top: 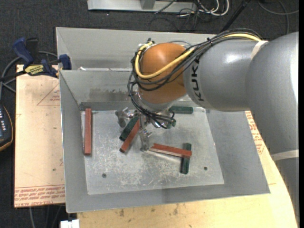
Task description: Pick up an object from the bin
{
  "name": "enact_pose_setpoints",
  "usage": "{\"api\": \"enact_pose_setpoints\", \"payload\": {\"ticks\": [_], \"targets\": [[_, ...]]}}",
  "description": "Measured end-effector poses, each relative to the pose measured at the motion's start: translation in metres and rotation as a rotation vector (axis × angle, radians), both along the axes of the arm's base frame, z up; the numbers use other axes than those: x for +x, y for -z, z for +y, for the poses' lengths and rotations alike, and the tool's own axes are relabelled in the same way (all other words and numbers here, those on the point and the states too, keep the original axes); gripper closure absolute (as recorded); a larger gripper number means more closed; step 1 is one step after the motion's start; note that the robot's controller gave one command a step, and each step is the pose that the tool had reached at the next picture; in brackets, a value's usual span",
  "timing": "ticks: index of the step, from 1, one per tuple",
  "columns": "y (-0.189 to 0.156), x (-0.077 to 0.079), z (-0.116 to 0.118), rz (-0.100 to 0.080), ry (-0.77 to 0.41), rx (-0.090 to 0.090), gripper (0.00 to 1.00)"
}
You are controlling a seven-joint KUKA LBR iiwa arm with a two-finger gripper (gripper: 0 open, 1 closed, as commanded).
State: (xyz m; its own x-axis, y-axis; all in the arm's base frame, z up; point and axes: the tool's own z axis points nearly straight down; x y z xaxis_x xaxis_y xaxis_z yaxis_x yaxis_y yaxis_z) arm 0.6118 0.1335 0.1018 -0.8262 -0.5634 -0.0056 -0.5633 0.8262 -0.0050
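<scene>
- Closest to the camera is the grey arm [247,75], which reaches in from the right; its orange cover [161,72] hangs over the back middle of the bin [152,177].
- Under the cover, the pincer [144,134] is down low, near the bin floor, a little behind the middle.
- The pincer is apart, though the cover and cables hide most of it.
- Nothing can be seen clamped in it, so the pick looks not yet done: the reach into the bin is made, while the grasp and the lift are left.
- Nearest to the pincer, between its fingers, a tilted red stick [127,142] lies partly under or against a green stick [128,129]; which one lies on top is unclear.
- These two are the likeliest targets, though the view does not settle which, or whether the pincer touches either.
- The bin holds a few loose bars, not all flat on the floor.
- A long red bar [88,131] lies along the left wall, well apart from the pincer.
- Right of the pincer and nearer the front, a flat red bar [171,149] touches a short green bar [185,158] at its right end; the two make a rough corner.
- A back green bar [183,110] lies by the rear wall, partly under the arm.
- The front part of the bin floor is bare scratched metal.
</scene>
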Motion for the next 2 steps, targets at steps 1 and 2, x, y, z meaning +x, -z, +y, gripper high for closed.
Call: {"api": "enact_pose_setpoints", "payload": {"ticks": [1, 2], "targets": [[-0.008, 0.007, -0.007, 0.003, 0.001, 0.004, 0.00], [0.031, 0.014, 0.004, 0.008, -0.145, 0.002, 0.00]]}}
